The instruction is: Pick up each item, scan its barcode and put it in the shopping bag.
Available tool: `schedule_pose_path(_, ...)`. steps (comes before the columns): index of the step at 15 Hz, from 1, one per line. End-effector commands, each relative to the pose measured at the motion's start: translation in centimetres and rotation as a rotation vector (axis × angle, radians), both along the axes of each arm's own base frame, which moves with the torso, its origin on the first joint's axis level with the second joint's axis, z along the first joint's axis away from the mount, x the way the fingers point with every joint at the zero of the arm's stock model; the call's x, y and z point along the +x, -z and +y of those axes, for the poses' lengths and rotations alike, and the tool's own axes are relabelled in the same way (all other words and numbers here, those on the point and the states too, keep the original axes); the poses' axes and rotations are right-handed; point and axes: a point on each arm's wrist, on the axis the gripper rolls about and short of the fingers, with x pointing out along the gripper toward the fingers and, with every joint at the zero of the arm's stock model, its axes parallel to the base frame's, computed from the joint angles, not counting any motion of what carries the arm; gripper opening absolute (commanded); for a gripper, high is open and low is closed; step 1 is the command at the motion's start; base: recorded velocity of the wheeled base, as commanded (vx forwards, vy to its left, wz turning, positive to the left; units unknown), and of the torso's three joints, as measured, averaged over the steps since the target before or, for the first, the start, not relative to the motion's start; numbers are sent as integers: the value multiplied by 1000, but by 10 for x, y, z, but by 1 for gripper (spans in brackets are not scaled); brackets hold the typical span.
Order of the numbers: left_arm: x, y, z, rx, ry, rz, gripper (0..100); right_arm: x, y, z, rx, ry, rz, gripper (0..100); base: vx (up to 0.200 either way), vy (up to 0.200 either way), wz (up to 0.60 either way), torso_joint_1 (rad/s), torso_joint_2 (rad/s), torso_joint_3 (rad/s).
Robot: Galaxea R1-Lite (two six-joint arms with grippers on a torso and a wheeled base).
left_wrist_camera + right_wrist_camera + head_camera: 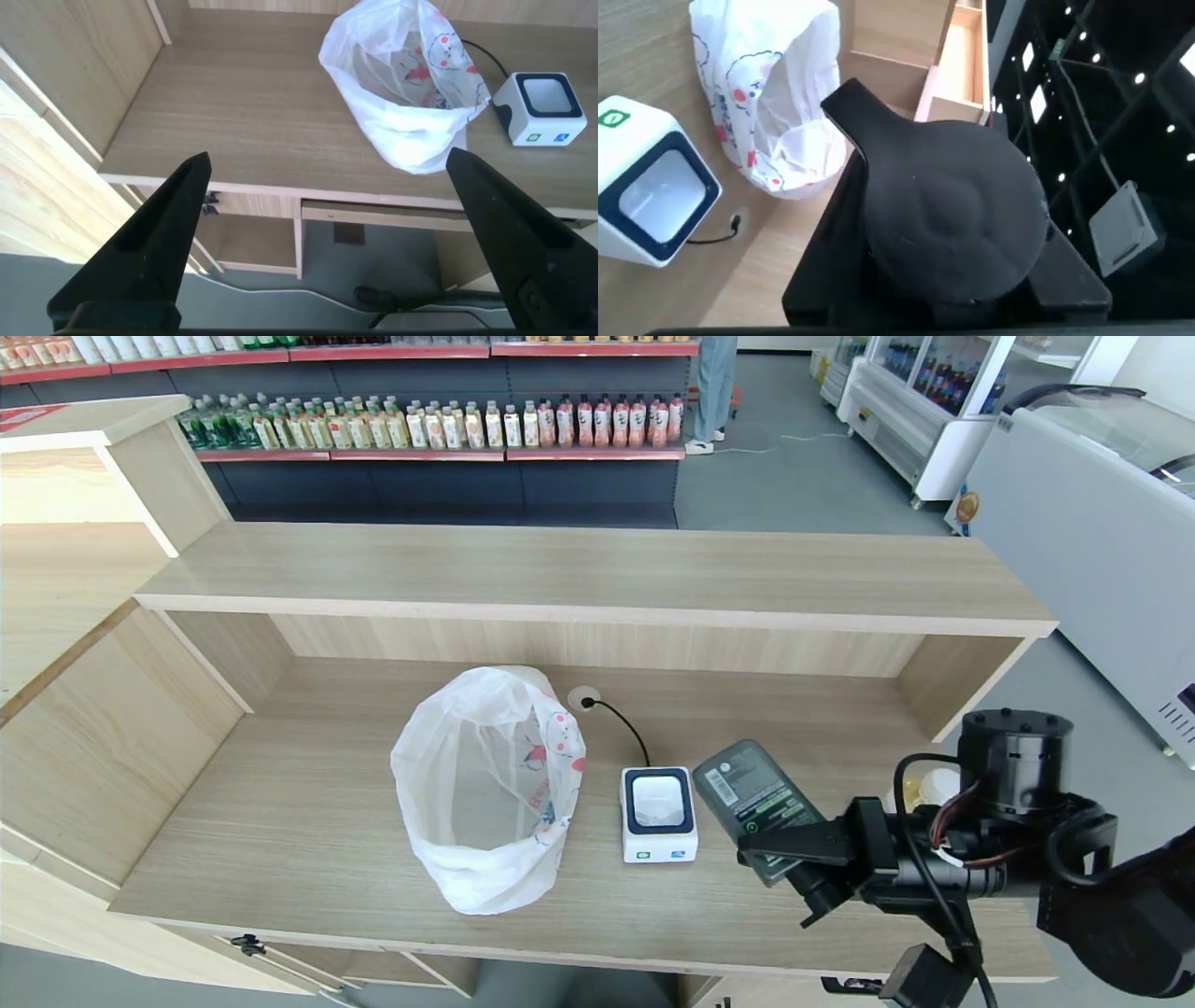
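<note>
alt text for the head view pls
The right gripper holds a dark packet, label facing up, just right of the white scanner on a wooden counter. An open white shopping bag stands left of the scanner.

We find the desk (280,821) across the lower half of the frame, with a raised counter ledge (597,569) behind it. The shopping bag (485,784) stands on the desk left of centre. Just right of it, apart from it, sits the barcode scanner (659,812). Its cable (624,726) runs back to a hole (583,697) in the desk behind the bag. Right of the scanner, at lower right, the right gripper (789,868) holds a flat packet (752,798) above the desk. A shelf of bottles (429,425) spans the top, and freezers (1074,523) stand at upper right.
</note>
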Motion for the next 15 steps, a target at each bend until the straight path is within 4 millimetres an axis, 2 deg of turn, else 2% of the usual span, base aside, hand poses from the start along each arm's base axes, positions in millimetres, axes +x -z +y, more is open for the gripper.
schedule_pose_path(1, 0, 0, 0, 0, 0, 0, 100, -4, 25, 38, -1, -138, 9, 0, 0, 0, 0, 0, 0, 0)
schedule_pose_path(6, 0, 0, 0, 0, 0, 0, 100, 6, 27, 43, 31, -138, -68, 0, 0, 0, 0, 0, 0, 0)
schedule_pose_path(13, 0, 0, 0, 0, 0, 0, 100, -5, 36, 75, 40, -244, -79, 0, 0, 0, 0, 0, 0, 0)
schedule_pose_path(15, 0, 0, 0, 0, 0, 0, 100, -5, 39, 77, 36, -248, -69, 0, 0, 0, 0, 0, 0, 0)
